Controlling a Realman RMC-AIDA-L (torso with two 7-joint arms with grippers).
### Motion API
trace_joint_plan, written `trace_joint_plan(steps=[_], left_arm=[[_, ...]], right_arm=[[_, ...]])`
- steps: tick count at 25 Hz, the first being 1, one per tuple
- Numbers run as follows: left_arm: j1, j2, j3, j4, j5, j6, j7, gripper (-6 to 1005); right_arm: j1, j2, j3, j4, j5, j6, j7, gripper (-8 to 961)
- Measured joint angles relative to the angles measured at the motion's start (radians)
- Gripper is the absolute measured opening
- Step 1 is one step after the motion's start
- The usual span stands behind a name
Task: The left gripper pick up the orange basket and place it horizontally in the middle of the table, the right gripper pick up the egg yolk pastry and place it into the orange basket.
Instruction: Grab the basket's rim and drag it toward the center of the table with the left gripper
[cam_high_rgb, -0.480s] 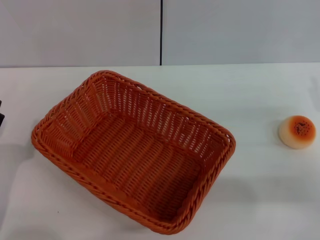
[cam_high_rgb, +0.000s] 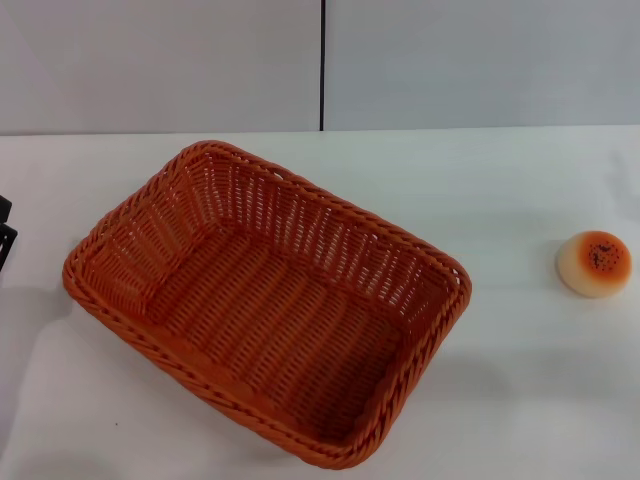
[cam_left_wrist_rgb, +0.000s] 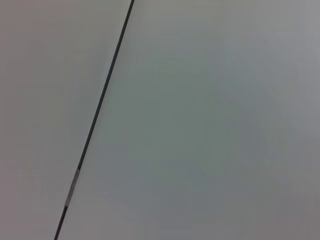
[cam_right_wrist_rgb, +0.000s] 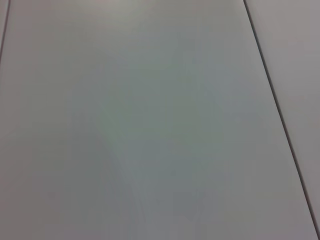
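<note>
Wrist views show blank wall; head view shows left pincer (cam_high_rgb: 5, 240), state unclear.

The orange basket (cam_high_rgb: 268, 300), woven with a braided rim and sloping sides, is seen upright and empty on the white counter (cam_high_rgb: 520, 400), set diagonally. The egg yolk pastry (cam_high_rgb: 593, 264), round and pale with a browned, speckled top, is found well apart to the right.
</note>
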Motion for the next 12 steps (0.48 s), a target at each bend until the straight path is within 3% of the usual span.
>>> trace_joint_plan(steps=[12], left_arm=[[-0.008,0.000,-0.001,0.010,0.000,-0.011,0.001,829]], right_arm=[[0.039,-0.002,-0.015,-0.016,0.000,0.029,0.000,625]])
